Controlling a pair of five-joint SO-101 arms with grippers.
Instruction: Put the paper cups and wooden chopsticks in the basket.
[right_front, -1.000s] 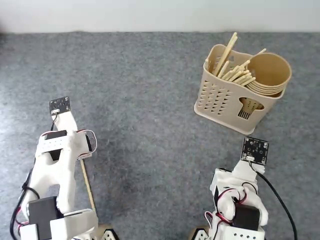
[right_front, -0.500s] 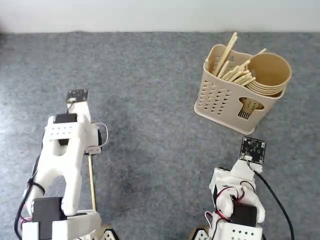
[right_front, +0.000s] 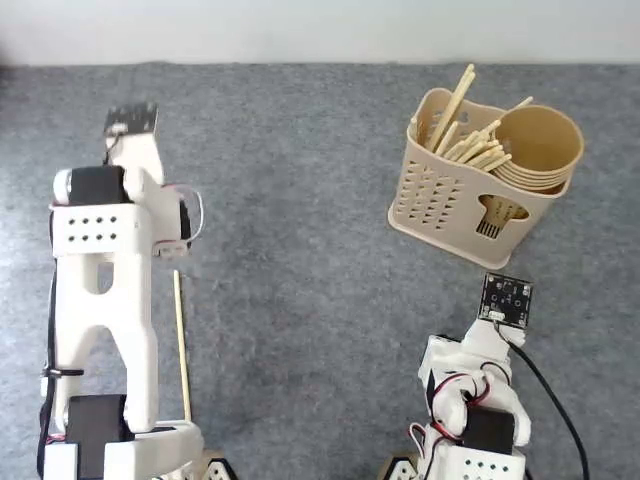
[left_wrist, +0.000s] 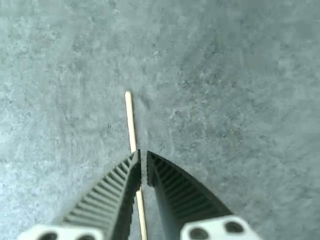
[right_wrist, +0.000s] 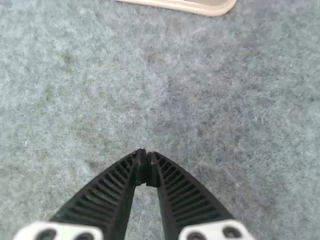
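- Watching the high view, I see my left arm (right_front: 100, 260) has risen and stretched farther up the table than a second ago. Its wrist has travelled well away from the base.
- With the arm lifted, more of the loose chopstick (right_front: 181, 345) shows. The stick's far end has swung a little to the right, and the stick lies flat on the grey carpet (right_front: 300, 250).
- My right arm (right_front: 470, 400) has stayed folded near its base, and the basket (right_front: 440, 195) with its load has not shifted.
- My left gripper (left_wrist: 143, 161) has its fingers drawn almost together, with only a thin slit between the tips and nothing held in them.
- The chopstick sits below the left gripper. It runs under one finger close by the tips, and its far end pokes out ahead of them on the carpet. The finger does not touch it.
- It is a pale, plain wooden stick, slim and straight, with a blunt far end.
- My right gripper (right_wrist: 146, 159) is closed with tips touching, empty, over bare carpet. The foot of the basket lies ahead of it, well beyond the tips.
- The basket is beige plastic with a perforated wall and stands upright.
- A bundle of chopsticks (right_front: 475, 148) leans inside it, one stick jutting higher than the rest. A stack of tan paper cups (right_front: 540, 140) sits right beside the bundle.
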